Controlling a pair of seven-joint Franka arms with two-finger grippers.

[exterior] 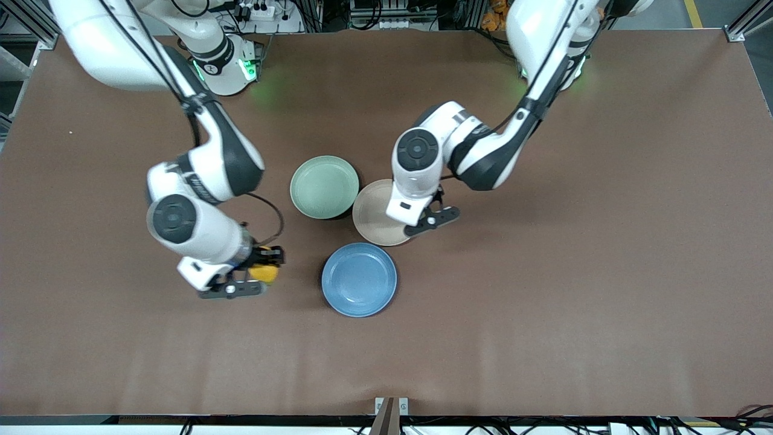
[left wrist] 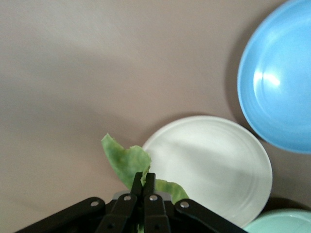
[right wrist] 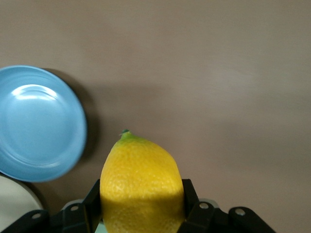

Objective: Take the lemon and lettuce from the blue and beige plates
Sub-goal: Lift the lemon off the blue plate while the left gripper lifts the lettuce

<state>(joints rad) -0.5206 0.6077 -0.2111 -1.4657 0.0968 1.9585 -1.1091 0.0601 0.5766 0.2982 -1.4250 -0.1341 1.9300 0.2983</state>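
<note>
My right gripper (exterior: 261, 277) is shut on the yellow lemon (right wrist: 141, 179), which it holds over bare table beside the blue plate (exterior: 359, 280), toward the right arm's end. The lemon's green tip points away from the wrist. My left gripper (left wrist: 145, 177) is shut on the green lettuce (left wrist: 121, 158) leaf, pinched thin between the fingertips, over the rim of the beige plate (exterior: 374, 211) on the side toward the left arm's end. In the front view the left hand hides the lettuce. Both the blue plate (left wrist: 277, 82) and the beige plate (left wrist: 214, 165) hold nothing.
A pale mint-green plate (exterior: 324, 186) with nothing on it touches the beige plate, farther from the front camera than the blue one. The three plates cluster mid-table. Brown tabletop (exterior: 574, 272) stretches out toward both ends.
</note>
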